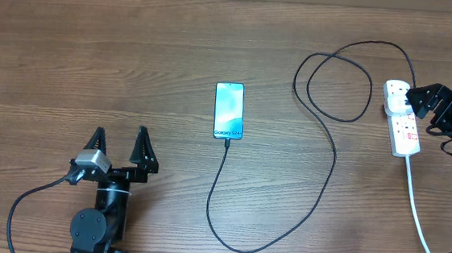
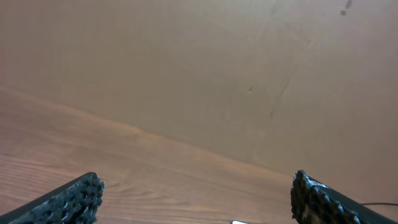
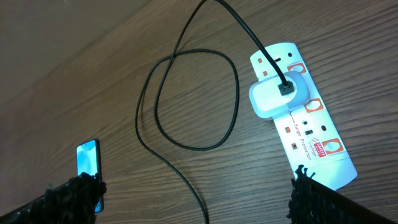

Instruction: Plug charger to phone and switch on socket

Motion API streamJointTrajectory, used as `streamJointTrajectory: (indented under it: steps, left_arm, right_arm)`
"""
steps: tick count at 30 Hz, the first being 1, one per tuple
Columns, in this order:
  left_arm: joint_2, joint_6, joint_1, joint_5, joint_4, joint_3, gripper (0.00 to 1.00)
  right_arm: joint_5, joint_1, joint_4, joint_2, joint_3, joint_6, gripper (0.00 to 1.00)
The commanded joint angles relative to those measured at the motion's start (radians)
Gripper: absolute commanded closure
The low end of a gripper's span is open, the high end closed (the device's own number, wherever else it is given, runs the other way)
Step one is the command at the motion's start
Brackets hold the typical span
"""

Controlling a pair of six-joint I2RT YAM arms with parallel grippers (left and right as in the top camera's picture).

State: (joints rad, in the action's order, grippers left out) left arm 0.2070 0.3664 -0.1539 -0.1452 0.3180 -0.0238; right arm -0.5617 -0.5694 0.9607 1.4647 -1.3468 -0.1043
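The phone (image 1: 229, 110) lies flat in the middle of the table, its light-blue screen lit. The thin black charger cable (image 1: 332, 163) meets the phone's near end, curves round the front, loops and runs to a white adapter (image 3: 277, 96) seated in the socket (image 1: 402, 118), a white power strip at the right. My right gripper (image 1: 421, 105) hovers over the strip's far half, open and holding nothing. In the right wrist view the socket (image 3: 305, 118) sits by the right fingertip (image 3: 311, 196), the phone (image 3: 88, 158) by the left one. My left gripper (image 1: 119, 146) stands open at front left.
The strip's white lead (image 1: 417, 210) runs toward the front right edge. The left wrist view shows wood and the phone's edge between the open gripper (image 2: 199, 202) fingers. The left arm's base (image 1: 97, 225) and its black cable (image 1: 30, 200) sit at the front left.
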Motion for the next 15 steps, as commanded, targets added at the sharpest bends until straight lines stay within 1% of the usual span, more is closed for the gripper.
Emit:
streamJointTrajectory:
  steps: [1, 7, 11, 15]
  left_arm:
    - [-0.045, 0.0, 0.021, 0.016, -0.033, 0.019, 0.0]
    - [-0.109, -0.001, 0.057, 0.015, -0.15, 0.019, 0.0]
    - [-0.198, -0.001, 0.101, 0.018, -0.3, 0.019, 0.0]
    - [-0.204, -0.04, 0.146, 0.051, -0.37, 0.019, 0.0]
  right_arm:
    - [-0.003, 0.002, -0.005, 0.002, -0.002, 0.003, 0.0]
    - [-0.004, 0.002, -0.005, 0.002, -0.002, 0.003, 0.0]
    - [-0.004, 0.002, -0.005, 0.002, -0.002, 0.003, 0.0]
    - [-0.004, 0.002, -0.005, 0.002, -0.002, 0.003, 0.0]
